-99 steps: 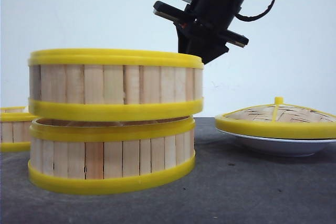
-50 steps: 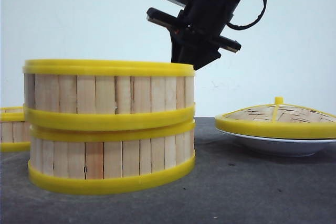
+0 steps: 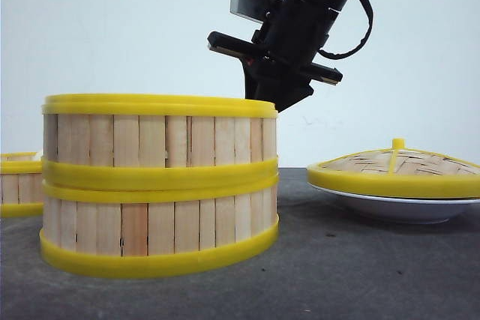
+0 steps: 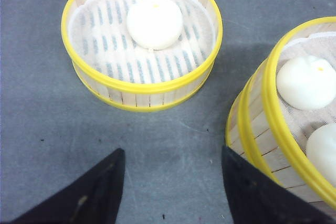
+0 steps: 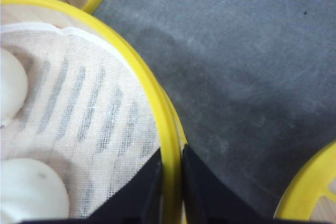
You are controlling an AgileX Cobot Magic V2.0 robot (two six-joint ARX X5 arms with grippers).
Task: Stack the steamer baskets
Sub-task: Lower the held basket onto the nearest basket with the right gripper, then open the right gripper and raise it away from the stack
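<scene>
While the right pincer (image 5: 171,182) is clamped on the top basket's (image 3: 159,140) yellow rim, that basket is seated on a second basket (image 3: 159,226) near the bench's (image 3: 352,275) front edge. The left pincer (image 4: 172,184) is held apart above bare bench beside a third basket (image 4: 142,38).

**Two baskets stacked, one apart**

The upper steamer basket (image 3: 159,140) sits squarely on the lower basket (image 3: 159,226), rims touching. Left of that stack, well apart, the third basket (image 4: 142,38) stands alone, holding one white bun (image 4: 155,22).
</scene>
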